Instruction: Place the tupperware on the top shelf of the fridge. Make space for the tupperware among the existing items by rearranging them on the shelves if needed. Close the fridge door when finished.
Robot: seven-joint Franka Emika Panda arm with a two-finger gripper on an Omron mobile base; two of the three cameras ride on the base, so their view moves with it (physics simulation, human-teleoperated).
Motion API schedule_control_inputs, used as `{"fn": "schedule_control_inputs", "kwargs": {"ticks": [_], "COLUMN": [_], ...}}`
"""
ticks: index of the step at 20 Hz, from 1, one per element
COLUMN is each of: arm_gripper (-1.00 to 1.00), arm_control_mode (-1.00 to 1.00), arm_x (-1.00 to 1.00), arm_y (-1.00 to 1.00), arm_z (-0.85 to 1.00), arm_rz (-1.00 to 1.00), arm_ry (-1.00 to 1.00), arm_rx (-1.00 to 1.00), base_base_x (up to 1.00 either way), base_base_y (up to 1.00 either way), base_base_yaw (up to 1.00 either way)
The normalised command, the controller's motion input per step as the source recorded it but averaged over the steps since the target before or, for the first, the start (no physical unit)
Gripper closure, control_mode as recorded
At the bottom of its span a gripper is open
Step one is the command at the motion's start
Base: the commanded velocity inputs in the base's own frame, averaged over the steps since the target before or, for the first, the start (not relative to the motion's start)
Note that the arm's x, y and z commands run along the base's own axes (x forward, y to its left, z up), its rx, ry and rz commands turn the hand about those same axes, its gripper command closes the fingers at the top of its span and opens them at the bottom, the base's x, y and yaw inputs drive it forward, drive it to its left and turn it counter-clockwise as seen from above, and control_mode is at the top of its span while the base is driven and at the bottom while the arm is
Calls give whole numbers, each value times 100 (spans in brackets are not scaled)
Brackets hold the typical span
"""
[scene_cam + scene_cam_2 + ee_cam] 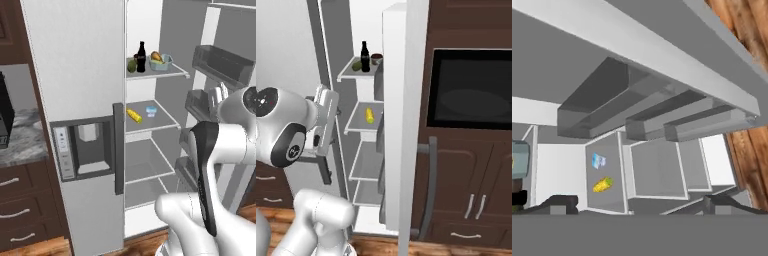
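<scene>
Nearest the camera, my claw [637,205] stood with its two dark tips wide apart and nothing between them, looking across at the bins on the inside of the open fridge door [220,65].

I found the tupperware [161,62] already on the top shelf [172,71], sitting near that shelf's right front corner, with its orange and yellow food showing through the pale walls. I judged the placing step done. Just to its left on the same shelf stood the dark bottle [141,56] with the red label, and left of that, at the shelf's front left corner, the green round item [132,66]. The three were bunched along the front edge, which I read as the older things being kept to the left so the container could have the right end.

One shelf down [150,122], the yellow cob [133,116] lay toward the left front and the small pale blue cup [151,111] sat near the middle, well apart from each other. The two lower shelves held nothing I could make out.

With the fridge [80,100] still standing open, what remained, as I judged it, was swinging that door shut, and my arm was raised beside the door bins, presumably for that push.
</scene>
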Motion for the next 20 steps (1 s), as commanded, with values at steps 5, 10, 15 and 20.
{"fn": "schedule_control_inputs", "kwargs": {"ticks": [5,10,15,20], "arm_gripper": [-100,-100,-100,-100], "arm_control_mode": [100,100,100,100], "arm_x": [0,0,0,0], "arm_y": [0,0,0,0], "arm_z": [0,0,0,0], "arm_rz": [0,0,0,0], "arm_ry": [0,0,0,0], "arm_rx": [0,0,0,0], "base_base_x": [-76,-67,-53,-26], "base_base_y": [0,1,0,-4], "base_base_yaw": [0,0,0,1]}}
